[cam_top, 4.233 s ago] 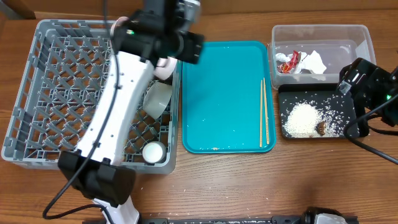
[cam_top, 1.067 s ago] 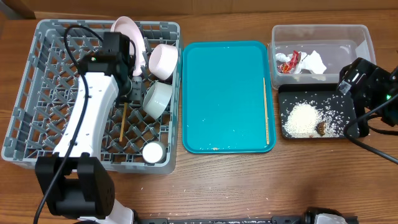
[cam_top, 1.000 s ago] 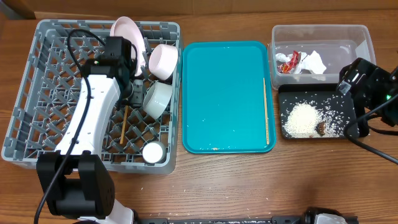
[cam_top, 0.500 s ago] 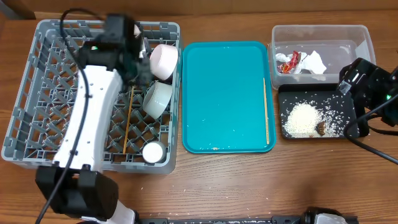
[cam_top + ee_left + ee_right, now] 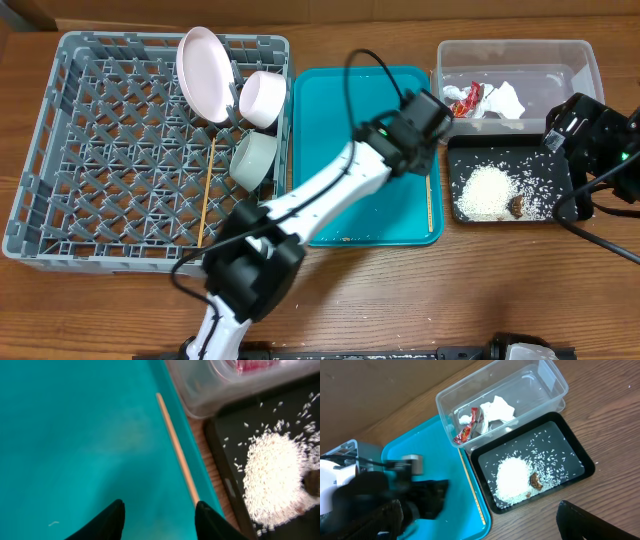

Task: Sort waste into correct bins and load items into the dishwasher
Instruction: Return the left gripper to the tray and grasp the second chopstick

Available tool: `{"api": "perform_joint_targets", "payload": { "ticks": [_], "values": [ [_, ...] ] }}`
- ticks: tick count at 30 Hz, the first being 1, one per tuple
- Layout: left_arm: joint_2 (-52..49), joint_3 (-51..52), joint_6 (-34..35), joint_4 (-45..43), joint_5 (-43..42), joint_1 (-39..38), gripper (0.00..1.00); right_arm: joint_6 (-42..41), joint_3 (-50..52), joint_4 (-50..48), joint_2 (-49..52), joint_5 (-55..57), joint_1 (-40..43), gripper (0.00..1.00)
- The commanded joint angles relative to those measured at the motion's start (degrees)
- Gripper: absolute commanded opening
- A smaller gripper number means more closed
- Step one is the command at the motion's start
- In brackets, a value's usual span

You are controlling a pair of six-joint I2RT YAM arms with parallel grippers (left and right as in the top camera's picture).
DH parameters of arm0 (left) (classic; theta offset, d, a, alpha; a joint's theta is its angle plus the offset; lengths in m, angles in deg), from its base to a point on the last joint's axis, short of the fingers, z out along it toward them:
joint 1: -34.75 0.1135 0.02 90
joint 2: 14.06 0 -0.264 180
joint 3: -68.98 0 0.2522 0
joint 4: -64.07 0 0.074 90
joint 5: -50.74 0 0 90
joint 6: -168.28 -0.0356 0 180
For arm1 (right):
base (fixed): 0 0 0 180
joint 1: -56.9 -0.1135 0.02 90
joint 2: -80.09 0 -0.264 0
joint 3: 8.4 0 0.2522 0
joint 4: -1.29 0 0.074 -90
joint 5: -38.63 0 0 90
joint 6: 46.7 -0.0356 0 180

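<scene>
My left gripper (image 5: 421,141) is open and empty just above the teal tray's right side. One wooden chopstick (image 5: 430,190) lies there, and in the left wrist view (image 5: 177,455) it runs up from beside the right finger of the jaws (image 5: 162,512). The other chopstick (image 5: 207,195) lies in the grey rack (image 5: 60,150), with the pink plate (image 5: 205,75), a pink bowl and a white bowl (image 5: 262,98) (image 5: 252,160). The cup is hidden under my left arm. My right gripper (image 5: 585,130) is open and empty, jaws (image 5: 480,527), by the black tray (image 5: 560,170).
The clear tub (image 5: 560,60) holds the red-and-white wrapper (image 5: 463,98) and the white napkin (image 5: 503,100). The black tray holds a rice pile (image 5: 487,192) and a brown scrap (image 5: 517,206). The teal tray (image 5: 350,150) lies between the rack and the bins.
My left arm has swung out of the rack and rightward over the teal tray. One chopstick now lies in the rack, and one stays on the tray. The right arm has not moved.
</scene>
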Motion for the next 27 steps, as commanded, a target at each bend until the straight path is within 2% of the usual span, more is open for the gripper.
{"api": "perform_joint_targets", "payload": {
  "ticks": [1,10,20,24,27],
  "values": [
    [-3.89,-0.35,4.02,-3.3,2.32,-1.88,0.47,0.0,-0.85,-0.31,-0.2,0.35,0.37,1.0],
    [-10.45,-0.33,4.04,-7.04,2.69,-4.02,0.44,0.0,-0.85,-0.31,-0.2,0.35,0.37,1.0],
    [-12.57,0.09,3.98,-7.8,2.71,-4.87,0.45,0.0,-0.85,-0.31,-0.2,0.35,0.37,1.0],
    [-12.57,0.63,3.98,-6.73,2.73,-4.87,0.39,-0.02,-0.85,-0.31,-0.2,0.33,0.37,1.0],
    [-12.57,0.63,3.69,-5.57,2.73,-4.87,0.29,0.0,-0.85,-0.31,-0.2,0.35,0.37,1.0]
  ]
}}
